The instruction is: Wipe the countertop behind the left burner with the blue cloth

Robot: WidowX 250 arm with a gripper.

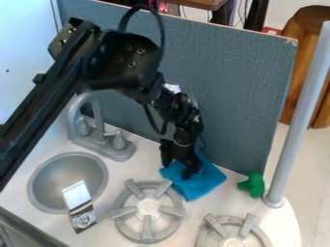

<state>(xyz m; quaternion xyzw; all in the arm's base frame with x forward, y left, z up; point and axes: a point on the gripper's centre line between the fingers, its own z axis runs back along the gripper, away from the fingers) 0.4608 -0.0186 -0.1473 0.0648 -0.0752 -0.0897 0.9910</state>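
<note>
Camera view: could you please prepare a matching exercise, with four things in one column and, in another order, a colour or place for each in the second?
Things
1. Cloth
2. Carton
3. Faucet
4. Small lumpy object

Colours or places
A. Green, beside the foot of the upright pole
B. Blue, at the end effector
C. Gray, between the sink and the divider panel
D. White and brown, at the edge of the sink

Right pairs: 1-B, 2-D, 3-C, 4-A

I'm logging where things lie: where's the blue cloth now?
In the camera view, the blue cloth lies right of center, under the gripper, between the left burner and the green thing.
</note>
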